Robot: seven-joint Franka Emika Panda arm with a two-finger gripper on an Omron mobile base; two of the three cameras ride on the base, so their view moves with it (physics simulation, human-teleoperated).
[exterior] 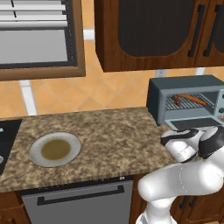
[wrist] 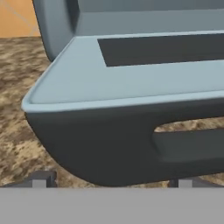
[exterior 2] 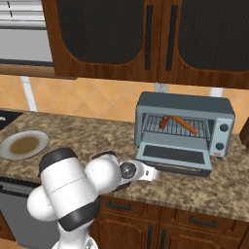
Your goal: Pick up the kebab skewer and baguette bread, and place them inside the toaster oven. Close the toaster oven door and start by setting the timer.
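Blue-grey oven (exterior 2: pixel 185 104) on bench (exterior 2: pixel 97 133), door (exterior 2: pixel 175 155) dropped flat; baguette (exterior 2: pixel 185 124) and skewer (exterior 2: pixel 165 121) on rack. Hand (exterior 2: pixel 154 174) released, fingers spread at door's front edge. No legible writing.

A kitchen: granite counter (exterior: pixel 109 131), wooden cabinets (exterior 2: pixel 146 39), toaster oven (exterior 2: pixel 184 127).

**Quick head count of the kitchen**

So I count one toaster oven (exterior 2: pixel 184 127), and on its rack there's one kebab skewer (exterior 2: pixel 165 121) and one baguette bread (exterior 2: pixel 185 124). One plate (exterior: pixel 54 149) on the counter (exterior: pixel 109 135). Two knobs (exterior 2: pixel 222 136) on the oven front.
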